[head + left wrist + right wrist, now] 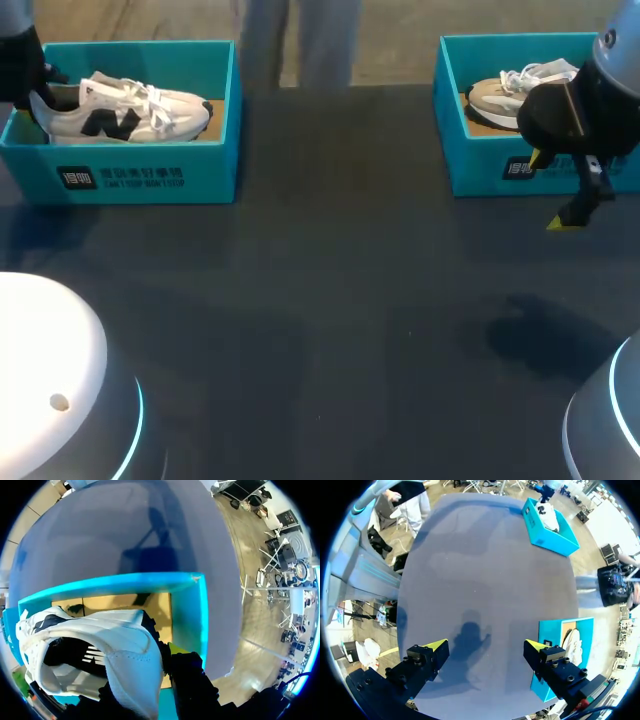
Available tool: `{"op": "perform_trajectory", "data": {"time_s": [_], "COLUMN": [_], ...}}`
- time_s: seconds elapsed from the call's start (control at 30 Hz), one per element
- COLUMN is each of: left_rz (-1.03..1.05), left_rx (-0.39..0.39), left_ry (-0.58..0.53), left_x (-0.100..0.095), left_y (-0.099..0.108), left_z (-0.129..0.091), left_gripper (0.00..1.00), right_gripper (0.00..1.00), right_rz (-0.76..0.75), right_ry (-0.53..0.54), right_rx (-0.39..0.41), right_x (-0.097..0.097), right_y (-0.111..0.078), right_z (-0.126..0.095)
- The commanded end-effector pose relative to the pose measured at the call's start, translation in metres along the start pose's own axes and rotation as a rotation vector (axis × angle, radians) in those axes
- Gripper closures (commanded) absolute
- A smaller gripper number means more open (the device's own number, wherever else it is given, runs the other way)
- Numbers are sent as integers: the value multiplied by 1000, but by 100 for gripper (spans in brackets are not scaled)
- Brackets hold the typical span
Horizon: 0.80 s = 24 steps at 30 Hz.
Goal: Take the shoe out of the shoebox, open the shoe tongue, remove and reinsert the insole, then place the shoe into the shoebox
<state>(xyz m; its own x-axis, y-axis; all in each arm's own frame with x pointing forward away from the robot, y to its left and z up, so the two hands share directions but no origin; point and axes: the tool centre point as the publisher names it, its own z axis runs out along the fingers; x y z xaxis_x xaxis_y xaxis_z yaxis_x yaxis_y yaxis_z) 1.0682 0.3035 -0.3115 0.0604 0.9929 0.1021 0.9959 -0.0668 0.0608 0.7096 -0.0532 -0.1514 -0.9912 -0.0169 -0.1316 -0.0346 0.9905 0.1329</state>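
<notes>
A white sneaker (125, 110) with black side markings lies in the teal shoebox (140, 170) at the table's far left. My left gripper (32, 95) is at its heel, at the box's left end. In the left wrist view the left gripper (150, 662) is shut on the white heel of the sneaker (95, 635), one yellow-tipped finger (175, 649) outside it, the other hidden; the shoebox (125, 582) lies beneath. My right gripper (550, 190) hangs open over the table in front of a second teal box (480, 160). The right gripper (485, 647) holds nothing.
The second teal box holds a beige-and-white shoe (500, 95) at the far right; it shows beside my right gripper's finger as the box (555, 640). Dark table (330, 300) stretches between and before the boxes. Two white robot bases (50, 380) sit at the near corners.
</notes>
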Motion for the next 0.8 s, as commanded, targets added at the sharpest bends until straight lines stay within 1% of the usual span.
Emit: {"op": "perform_trajectory", "data": {"time_s": [0.03,0.33,0.6,0.8], "left_rz": [8,7,12,11], "left_rx": [-10,9,23,27], "left_ry": [1,6,34,34], "left_x": [-3,-5,-9,-10], "left_y": [-1,-6,-6,-5], "left_z": [13,33,52,63], "left_gripper": [100,100,100,100], "right_gripper": [0,0,0,0], "right_rz": [1,1,1,1], "right_ry": [4,4,4,4], "right_rx": [3,3,3,3], "right_x": [-2,-2,-2,-2], "right_y": [1,1,1,1], "right_z": [1,1,1,1]}}
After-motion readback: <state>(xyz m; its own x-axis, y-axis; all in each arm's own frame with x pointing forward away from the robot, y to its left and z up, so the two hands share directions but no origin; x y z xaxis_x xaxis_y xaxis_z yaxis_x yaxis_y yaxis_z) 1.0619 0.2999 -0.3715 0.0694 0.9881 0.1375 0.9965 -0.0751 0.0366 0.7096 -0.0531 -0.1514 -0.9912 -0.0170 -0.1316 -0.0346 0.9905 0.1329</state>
